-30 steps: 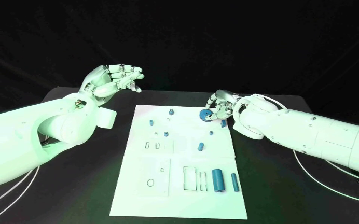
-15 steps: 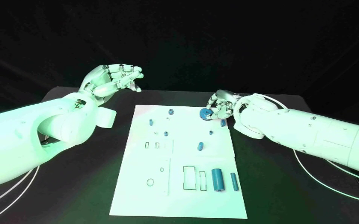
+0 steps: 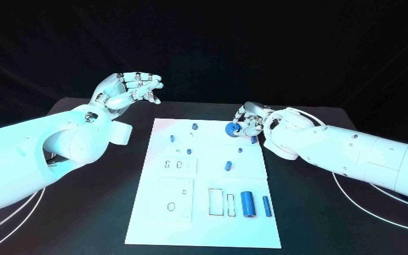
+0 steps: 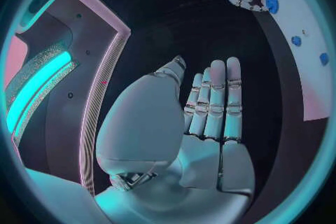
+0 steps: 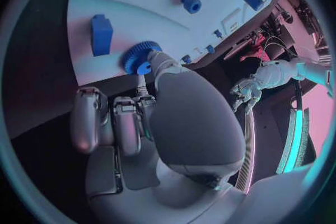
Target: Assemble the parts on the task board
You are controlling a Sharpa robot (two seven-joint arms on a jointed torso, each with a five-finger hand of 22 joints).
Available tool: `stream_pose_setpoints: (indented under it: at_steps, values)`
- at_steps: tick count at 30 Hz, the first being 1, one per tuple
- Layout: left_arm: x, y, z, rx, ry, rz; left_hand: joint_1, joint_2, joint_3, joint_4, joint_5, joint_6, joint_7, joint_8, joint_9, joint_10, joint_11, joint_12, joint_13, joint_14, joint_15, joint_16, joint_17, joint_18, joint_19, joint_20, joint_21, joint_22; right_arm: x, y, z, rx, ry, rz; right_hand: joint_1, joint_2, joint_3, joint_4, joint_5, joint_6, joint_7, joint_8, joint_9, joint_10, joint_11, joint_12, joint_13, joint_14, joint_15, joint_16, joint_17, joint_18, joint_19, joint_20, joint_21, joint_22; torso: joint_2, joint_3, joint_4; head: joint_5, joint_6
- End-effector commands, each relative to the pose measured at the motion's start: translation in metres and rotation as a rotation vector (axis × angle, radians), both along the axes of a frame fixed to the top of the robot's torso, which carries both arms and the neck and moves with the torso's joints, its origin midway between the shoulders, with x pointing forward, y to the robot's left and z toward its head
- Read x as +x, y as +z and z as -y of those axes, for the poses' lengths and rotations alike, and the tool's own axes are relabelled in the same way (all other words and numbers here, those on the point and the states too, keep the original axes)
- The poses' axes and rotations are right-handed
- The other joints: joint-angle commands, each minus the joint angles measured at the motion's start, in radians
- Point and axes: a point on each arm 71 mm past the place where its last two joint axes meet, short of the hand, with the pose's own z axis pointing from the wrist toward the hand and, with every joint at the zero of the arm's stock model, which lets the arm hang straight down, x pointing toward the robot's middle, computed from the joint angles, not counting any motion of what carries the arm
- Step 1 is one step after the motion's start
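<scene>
The white task board (image 3: 204,208) lies in the middle of the table. At its far right corner my right hand (image 3: 249,119) pinches a blue toothed gear (image 3: 232,129) just above the board. The right wrist view has the thumb tip against the gear (image 5: 140,57), with the other fingers (image 5: 112,123) curled in. My left hand (image 3: 127,91) is raised above the table, left of the board's far end. It holds nothing, and the left wrist view shows its fingers (image 4: 210,106) held straight.
A blue block (image 3: 254,140) lies beside the gear. Small blue pegs (image 3: 194,127), (image 3: 173,139), (image 3: 228,166) stand on the board. A thick blue cylinder (image 3: 247,203) and a thin one (image 3: 266,206) lie near the front right. White cables (image 3: 357,181) trail off the right arm.
</scene>
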Motion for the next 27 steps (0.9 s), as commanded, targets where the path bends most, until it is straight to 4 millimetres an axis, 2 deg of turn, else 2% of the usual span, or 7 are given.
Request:
stream_pose_setpoints:
  at_steps: [1,3,13,15,22,25,27]
  values:
    - [0.0,0.002,0.001,-0.008,-0.017,0.012,-0.007,0.001,-0.001,0.0,-0.002,-0.008,0.002,-0.004,0.002,-0.008,0.0,-0.006,0.002,-0.007,0.0,0.003,-0.001,0.01,-0.007,0.0,0.004,0.002,-0.004,0.008,-0.006,-0.025,-0.002,0.116,-0.011,-0.001,0.008,0.002,0.002,0.014,-0.01,0.006,0.002,0.016,-0.003,0.008,0.139,0.098,-0.005,0.007,0.234,-0.007,0.011,-0.001,0.006,0.072,-0.001,0.0004,-0.0004,0.002,0.001]
    - [0.001,0.002,0.001,-0.008,-0.016,0.011,-0.007,0.001,-0.001,0.0,-0.002,-0.008,0.002,-0.004,0.002,-0.008,0.0,-0.006,0.002,-0.007,0.001,0.003,-0.001,0.01,-0.007,0.0,0.004,0.002,-0.01,0.014,-0.015,-0.028,0.023,0.164,-0.028,-0.007,0.018,0.004,-0.012,0.017,-0.01,0.003,0.002,0.02,-0.003,0.011,0.143,0.098,-0.005,0.007,0.235,-0.009,0.015,-0.002,0.009,0.077,-0.002,0.0,0.0,0.002,0.002]
    - [0.003,0.001,0.004,-0.009,-0.022,0.009,-0.007,0.001,-0.001,0.0,-0.002,-0.008,0.002,-0.004,0.002,-0.008,0.0,-0.006,0.002,-0.007,0.001,0.003,-0.001,0.01,-0.007,0.0,0.004,0.002,-0.036,0.026,-0.069,-0.02,0.161,0.268,-0.031,-0.009,0.026,0.003,-0.01,0.018,-0.011,0.002,0.001,0.025,-0.004,0.016,0.149,0.098,-0.006,0.008,0.236,-0.013,0.025,-0.002,0.023,0.091,0.0,-0.0009,0.0008,0.007,0.002]
    - [0.003,0.001,0.005,-0.01,-0.024,0.009,-0.007,0.001,-0.001,0.0,-0.002,-0.008,0.002,-0.004,0.002,-0.008,0.0,-0.006,0.002,-0.007,0.001,0.003,-0.001,0.01,-0.007,0.0,0.004,0.002,-0.038,0.025,-0.079,-0.02,0.181,0.276,-0.031,-0.009,0.027,0.002,-0.01,0.018,-0.011,0.001,0.001,0.026,-0.004,0.016,0.15,0.098,-0.006,0.008,0.237,-0.012,0.025,-0.002,0.022,0.091,0.0,-0.0007,-0.0004,0.009,0.002]
    - [0.003,0.001,0.008,-0.011,-0.03,0.008,-0.008,0.001,-0.001,0.001,-0.003,-0.008,0.002,-0.004,0.003,-0.008,0.0,-0.005,0.003,-0.007,0.001,0.003,-0.001,0.01,-0.008,0.0,0.005,0.002,-0.042,0.016,-0.103,-0.019,0.212,0.279,-0.031,-0.011,0.032,0.0,-0.009,0.017,-0.011,-0.001,0.001,0.027,-0.004,0.016,0.151,0.098,-0.006,0.008,0.235,-0.013,0.025,-0.003,0.023,0.092,0.002,-0.0029,0.0039,0.01,0.0]
    - [0.003,0.001,0.009,-0.012,-0.032,0.008,-0.008,0.001,-0.001,0.001,-0.003,-0.008,0.002,-0.004,0.003,-0.008,0.0,-0.005,0.003,-0.007,0.001,0.003,-0.001,0.01,-0.008,0.0,0.005,0.002,-0.041,0.012,-0.112,-0.021,0.219,0.277,-0.031,-0.012,0.035,-0.001,-0.009,0.017,-0.011,-0.001,0.001,0.027,-0.004,0.017,0.151,0.098,-0.007,0.008,0.236,-0.013,0.026,-0.003,0.023,0.093,0.002,-0.0012,0.0028,0.012,-0.002]
    - [0.004,0.001,0.01,-0.012,-0.033,0.008,-0.008,0.001,-0.001,0.001,-0.003,-0.008,0.002,-0.004,0.003,-0.008,0.0,-0.005,0.003,-0.007,0.001,0.003,-0.001,0.01,-0.008,0.0,0.005,0.002,-0.041,0.01,-0.118,-0.024,0.222,0.275,-0.031,-0.012,0.035,-0.001,-0.009,0.017,-0.011,-0.001,0.001,0.027,-0.004,0.017,0.151,0.098,-0.007,0.008,0.236,-0.013,0.026,-0.003,0.023,0.093,0.002,-0.0018,0.0041,0.012,-0.002]
